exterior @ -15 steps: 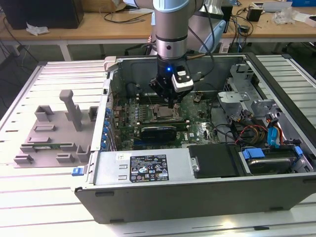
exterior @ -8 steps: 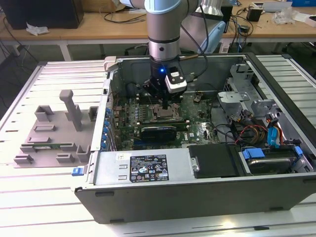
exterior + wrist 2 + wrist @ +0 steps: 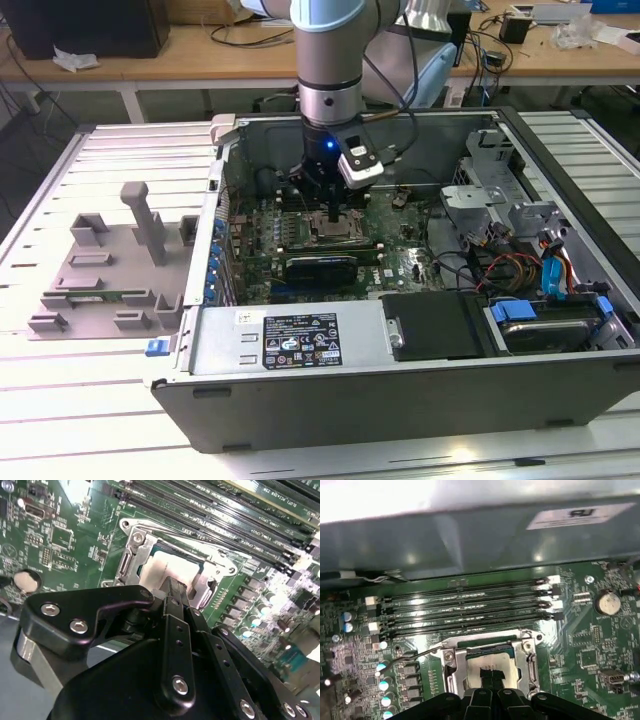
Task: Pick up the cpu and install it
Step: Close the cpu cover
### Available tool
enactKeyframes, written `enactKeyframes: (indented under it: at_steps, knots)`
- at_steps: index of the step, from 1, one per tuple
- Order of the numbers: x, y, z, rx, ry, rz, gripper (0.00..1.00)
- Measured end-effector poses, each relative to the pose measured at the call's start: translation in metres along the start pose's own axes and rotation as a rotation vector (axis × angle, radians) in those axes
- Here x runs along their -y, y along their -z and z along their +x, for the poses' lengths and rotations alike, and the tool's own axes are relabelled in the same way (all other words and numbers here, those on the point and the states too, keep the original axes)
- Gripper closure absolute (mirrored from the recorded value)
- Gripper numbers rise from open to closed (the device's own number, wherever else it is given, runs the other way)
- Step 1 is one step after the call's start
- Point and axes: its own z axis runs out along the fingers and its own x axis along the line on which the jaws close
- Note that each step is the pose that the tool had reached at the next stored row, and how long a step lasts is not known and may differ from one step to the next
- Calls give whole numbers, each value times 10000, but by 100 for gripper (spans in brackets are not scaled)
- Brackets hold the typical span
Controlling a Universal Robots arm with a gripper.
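Pincer [image 3: 172, 586] just above cpu [image 3: 167, 566] in socket [image 3: 134, 547]

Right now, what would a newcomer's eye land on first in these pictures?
The arm reaching down into the open computer case catches the eye first. Its claw sits right over the shiny cpu in the motherboard's metal-framed socket. A grey fixture plate lies beside the case at the exterior view's left.

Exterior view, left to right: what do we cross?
Grey fixture plate → gripper, down at the motherboard socket → black cover → blue drive bracket.
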Motion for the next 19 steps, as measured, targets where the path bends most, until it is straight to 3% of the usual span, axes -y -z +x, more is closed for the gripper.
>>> enactKeyframes:
  at_steps: [6,19]
  knots:
    - [34,-21,187,6,309,-18,89]
    - [41,-94,251,7,445,-30,89]
